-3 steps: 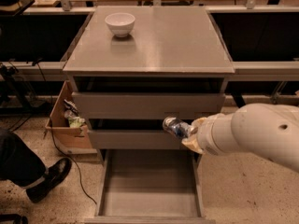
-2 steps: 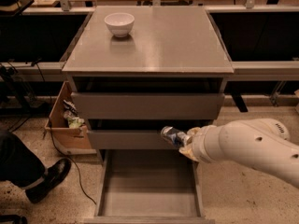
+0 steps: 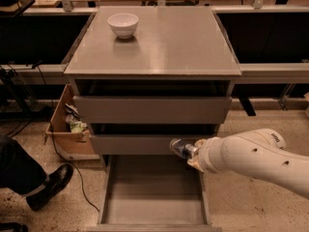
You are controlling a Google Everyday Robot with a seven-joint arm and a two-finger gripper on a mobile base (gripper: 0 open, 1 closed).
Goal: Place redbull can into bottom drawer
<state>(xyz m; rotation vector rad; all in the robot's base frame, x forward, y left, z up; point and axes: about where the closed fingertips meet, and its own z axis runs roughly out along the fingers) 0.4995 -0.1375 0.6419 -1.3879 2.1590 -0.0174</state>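
One white robot arm [image 3: 251,156] reaches in from the right. Its gripper [image 3: 187,152] is clamped around the redbull can [image 3: 177,147], which pokes out to the left, lying roughly on its side. The can hangs in the air just in front of the middle drawer's face [image 3: 135,144] — so close that I cannot tell whether they touch. Below the gripper and stretching to its left is the bottom drawer [image 3: 149,197], pulled open, a shallow grey tray. The gripper sits above the drawer's back right corner, near its right wall. Far above and to the left of the gripper, a white bowl [image 3: 122,24] stands on the cabinet top.

What could go wrong, judged from this position: the can is high above the drawer floor, so letting go here would likely make it bounce and roll. Lowering straight down risks scraping the middle drawer's face or catching the right wall — a knock could twist the slim, smooth can out of the grip. Released too far right, it could fall outside onto the floor.
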